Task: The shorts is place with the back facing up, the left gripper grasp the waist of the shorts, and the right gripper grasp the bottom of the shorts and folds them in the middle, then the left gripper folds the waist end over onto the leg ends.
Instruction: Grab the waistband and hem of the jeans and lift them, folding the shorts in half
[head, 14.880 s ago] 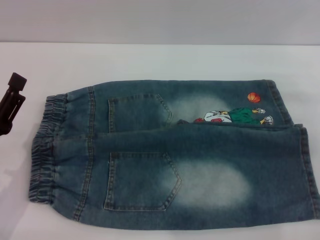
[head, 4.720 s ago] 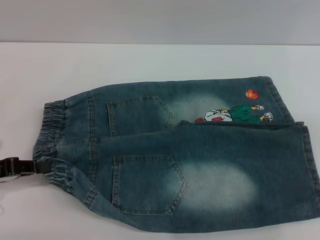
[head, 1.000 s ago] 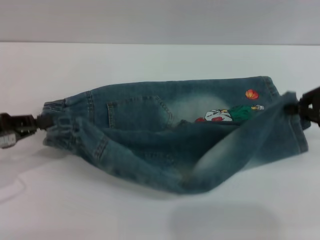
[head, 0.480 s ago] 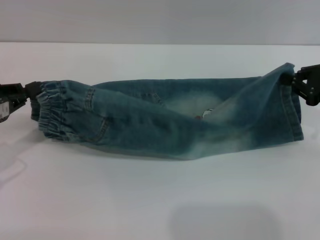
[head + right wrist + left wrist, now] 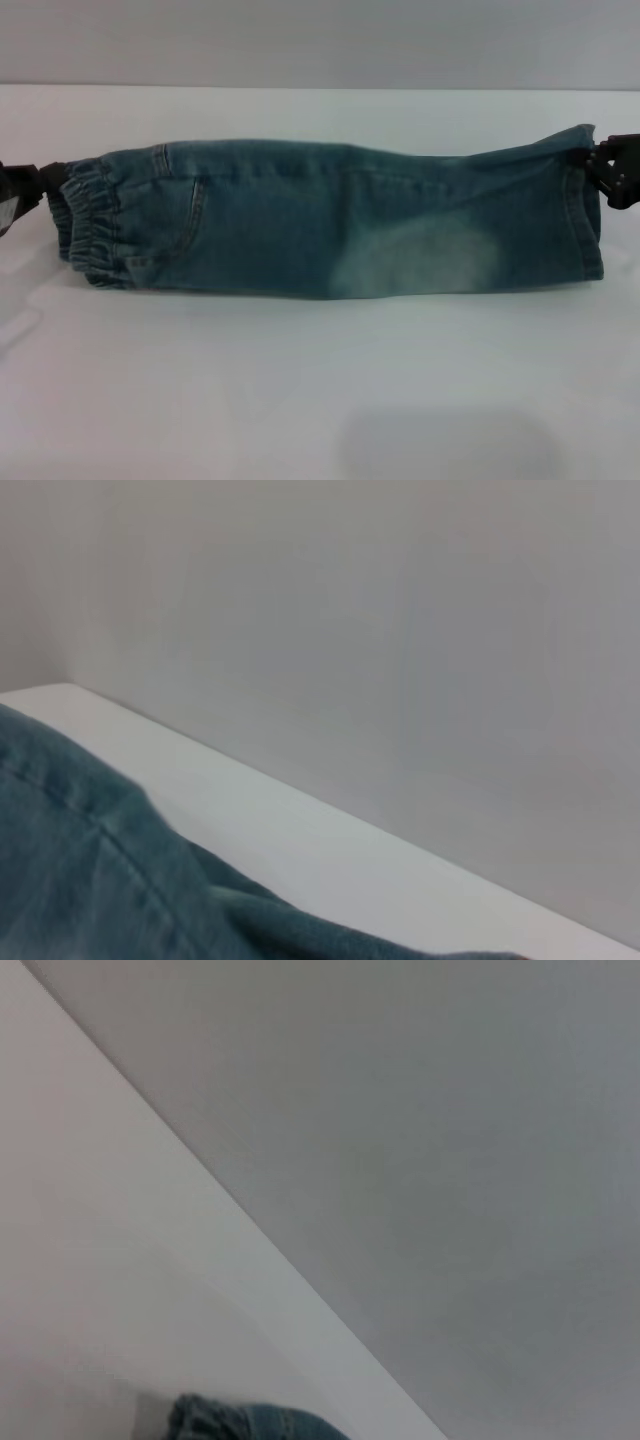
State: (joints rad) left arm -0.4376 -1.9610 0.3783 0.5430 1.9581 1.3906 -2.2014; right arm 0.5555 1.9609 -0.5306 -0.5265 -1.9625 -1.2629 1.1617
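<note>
Head view | shorts (image 5: 330, 220) lie left-right, waist left | left gripper (image 5: 45, 180) pinching waist | right gripper (image 5: 598, 165) pinching hem

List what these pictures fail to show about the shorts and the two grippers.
- Left gripper: cut off by the head view's edge; its hold on the elastic waist is hidden.
- Right gripper: likewise cut off at the leg hem.
- Folded blue denim shorts: the under layer is covered.
- Wrist views: only cloth corners, no fingers.
</note>
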